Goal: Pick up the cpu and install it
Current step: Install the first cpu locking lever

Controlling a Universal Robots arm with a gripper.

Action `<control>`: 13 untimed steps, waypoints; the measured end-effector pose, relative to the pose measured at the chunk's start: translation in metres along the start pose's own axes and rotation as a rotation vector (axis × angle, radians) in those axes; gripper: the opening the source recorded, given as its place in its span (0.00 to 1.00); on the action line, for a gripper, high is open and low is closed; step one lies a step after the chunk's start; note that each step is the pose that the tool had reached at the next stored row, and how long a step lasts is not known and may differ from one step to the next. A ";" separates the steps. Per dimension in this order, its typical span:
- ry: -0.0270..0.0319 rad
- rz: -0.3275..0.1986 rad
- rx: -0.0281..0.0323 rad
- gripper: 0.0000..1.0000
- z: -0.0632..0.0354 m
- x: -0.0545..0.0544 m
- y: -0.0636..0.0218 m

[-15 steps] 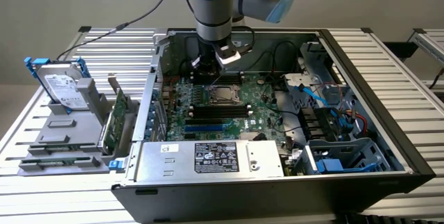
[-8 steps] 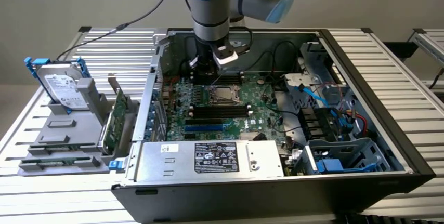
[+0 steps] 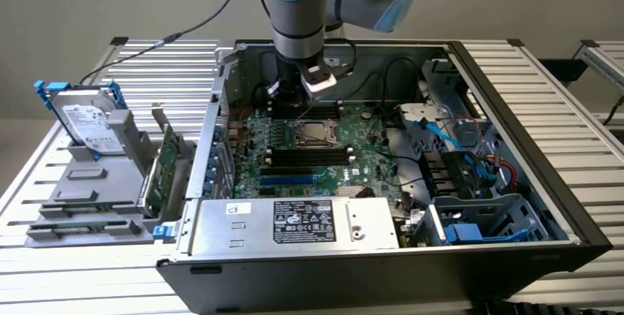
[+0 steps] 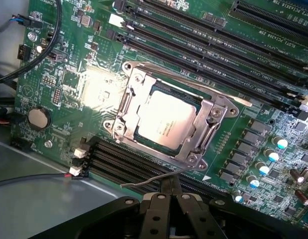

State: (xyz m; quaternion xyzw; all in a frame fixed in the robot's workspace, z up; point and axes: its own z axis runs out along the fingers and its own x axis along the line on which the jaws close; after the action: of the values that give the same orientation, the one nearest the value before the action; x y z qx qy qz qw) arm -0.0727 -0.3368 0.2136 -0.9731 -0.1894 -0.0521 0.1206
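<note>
Sitting in the motherboard socket, the cpu looks light, stiff and thin, probably fragile underneath, so best held by its edges. The tool hangs near it, closed on nothing.

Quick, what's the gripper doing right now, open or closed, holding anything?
Gripper: closed, holding nothing visible; the cpu sits in its socket.
</note>
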 end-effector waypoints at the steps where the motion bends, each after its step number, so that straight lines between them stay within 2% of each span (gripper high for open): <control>1: 0.0001 0.000 0.0000 0.11 -0.0001 0.000 0.0004; 7: 0.0000 0.002 -0.0005 0.11 -0.0005 -0.001 0.0015; 13: 0.0060 0.029 -0.0046 0.11 -0.0005 -0.007 -0.0010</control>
State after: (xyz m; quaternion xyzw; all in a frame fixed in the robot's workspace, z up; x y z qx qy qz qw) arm -0.0797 -0.3385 0.2133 -0.9758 -0.1749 -0.0537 0.1197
